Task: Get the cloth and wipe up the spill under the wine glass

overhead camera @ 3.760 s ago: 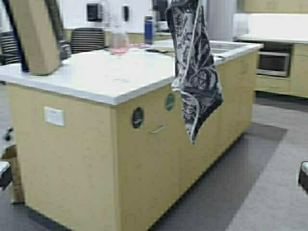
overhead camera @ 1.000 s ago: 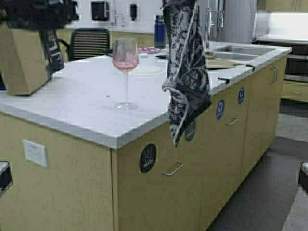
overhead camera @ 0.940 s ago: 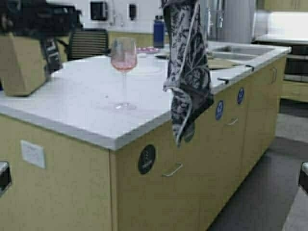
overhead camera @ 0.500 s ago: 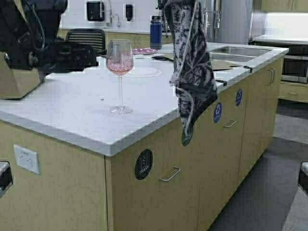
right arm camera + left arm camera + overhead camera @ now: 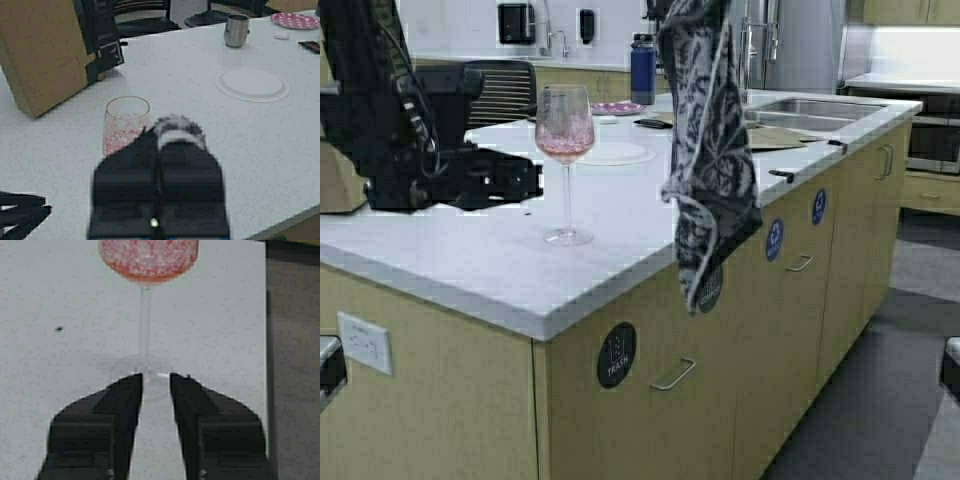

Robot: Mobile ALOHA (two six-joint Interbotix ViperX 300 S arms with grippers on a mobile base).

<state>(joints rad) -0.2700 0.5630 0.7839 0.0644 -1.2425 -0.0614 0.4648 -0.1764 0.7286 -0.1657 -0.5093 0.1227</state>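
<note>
**A:** Where's the wine glass (image 5: 565, 150) from where you sit?

**B:** Upright on the white bench (image 5: 470, 262), near the front edge, pink liquid in the bowl. Its long axis is plumb, stem straight up from the round foot. My left gripper (image 5: 525, 180) lies just to the glass's left, low over the bench, pointing across at the stem. In the left wrist view the stem stands dead ahead of the slot between the fingers (image 5: 125, 395), tips short of the foot, not touching.

**A:** How wide is it?

**B:** Parted only narrowly, with nothing in it. I judge the gap clears the stem, barely.

**A:** And the cloth (image 5: 708, 160)?

**B:** Hanging in a long drape from my right gripper (image 5: 159, 150), clamped on its top, raised to the glass's right, over the bench's edge. The left arm is the nearer one, so I'd lift the glass with it and wipe with the right.

**A:** Anything else nearby?

**B:** A pale plate (image 5: 252, 84) and a steel mug (image 5: 235, 30) farther back, well apart.
</note>
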